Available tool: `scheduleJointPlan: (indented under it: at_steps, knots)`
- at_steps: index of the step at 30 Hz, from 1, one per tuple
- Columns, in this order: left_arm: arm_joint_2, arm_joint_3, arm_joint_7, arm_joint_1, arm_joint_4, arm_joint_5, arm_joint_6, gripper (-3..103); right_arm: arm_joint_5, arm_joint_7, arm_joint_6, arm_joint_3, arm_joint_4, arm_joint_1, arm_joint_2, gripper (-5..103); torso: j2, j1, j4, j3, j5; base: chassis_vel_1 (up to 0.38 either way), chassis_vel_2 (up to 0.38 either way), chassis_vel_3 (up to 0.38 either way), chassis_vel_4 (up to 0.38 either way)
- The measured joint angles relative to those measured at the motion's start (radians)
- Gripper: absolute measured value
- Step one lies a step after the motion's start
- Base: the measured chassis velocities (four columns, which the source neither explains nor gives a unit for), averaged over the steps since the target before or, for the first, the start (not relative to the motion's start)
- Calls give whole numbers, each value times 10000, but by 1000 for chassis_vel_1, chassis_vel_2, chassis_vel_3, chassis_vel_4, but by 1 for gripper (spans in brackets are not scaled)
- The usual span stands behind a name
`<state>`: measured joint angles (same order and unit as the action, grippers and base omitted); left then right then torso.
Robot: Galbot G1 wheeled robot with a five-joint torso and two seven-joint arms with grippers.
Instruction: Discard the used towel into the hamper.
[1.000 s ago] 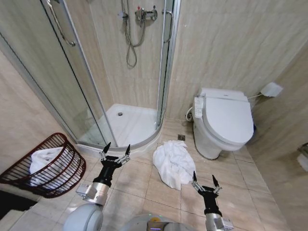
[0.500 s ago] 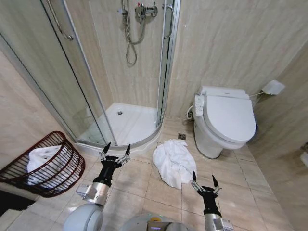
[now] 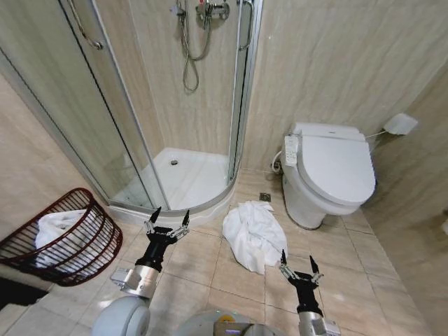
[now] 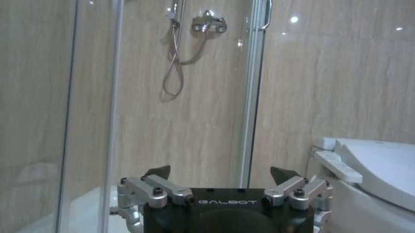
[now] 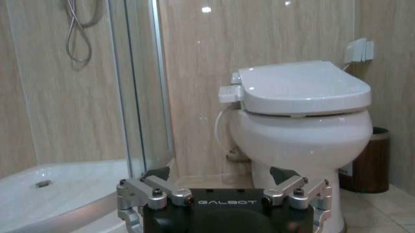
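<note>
Left tool (image 3: 167, 222): sat lower left of centre in the head view, fingers spread apart and holding nothing, above bare floor tiles.
Right tool (image 3: 296, 264): sat at the lower right of centre, fingers likewise parted and empty, just below the towel's lower edge.
Towel (image 3: 253, 234): a crumpled white heap on the floor at lower centre, between the shower tray (image 3: 183, 178) and the toilet (image 3: 330, 182), lying between the two tools and touched by neither.
Hamper (image 3: 64, 238): a dark red-brown wire basket at the far lower left, tilted against the wall, with white cloth already inside.
Stage, as I judged it: the grasp had not been made.
Risk, grasp: a loose heap could be pinched by one fold only, so the rest would trail or slip free.
Risk, carry: the hamper stood well apart from the towel, and dangling cloth could drag on the tiles.
Risk, drop: the tilted rim could catch the cloth or tip the basket.
</note>
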<state>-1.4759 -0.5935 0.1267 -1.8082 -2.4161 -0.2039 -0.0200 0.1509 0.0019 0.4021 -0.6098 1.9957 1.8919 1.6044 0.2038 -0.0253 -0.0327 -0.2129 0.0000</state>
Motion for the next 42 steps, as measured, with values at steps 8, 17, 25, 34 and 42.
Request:
scheduleJointPlan:
  at_steps: [8, 17, 25, 34, 42]
  knots:
    - [0, 0, 0, -1, 0, 0, 0, 100, 126, -133, 75, -31, -35, -27, -7, 100, 21, -6, 0, -11, -1, -15, 24, 18, -13]
    - [-1, 0, 0, -1, 0, 0, 0, 100, 55, -26, 47, -72, -109, -29, -5, 100, 52, -21, 0, -35, 0, -164, 143, 145, -141]
    - [0, 0, 0, 0, 0, 0, 0, 100, 809, -864, -365, -473, -450, -150, -395, 100, 73, -31, 1, -52, 1, -124, 131, 114, -122]
    - [1, 0, 0, 0, 0, 0, 0, 100, 3727, -2421, -2662, -1766, -1790, -1053, -1722, 100, 94, -29, 0, -59, 2, 7, 8, -8, -7]
    - [0, 0, 0, 0, 0, 0, 0, 100, 3873, -2925, -2907, -1673, -3815, -2223, -2814, 100, 101, -35, 0, -69, 3, 0, 0, 0, 0]
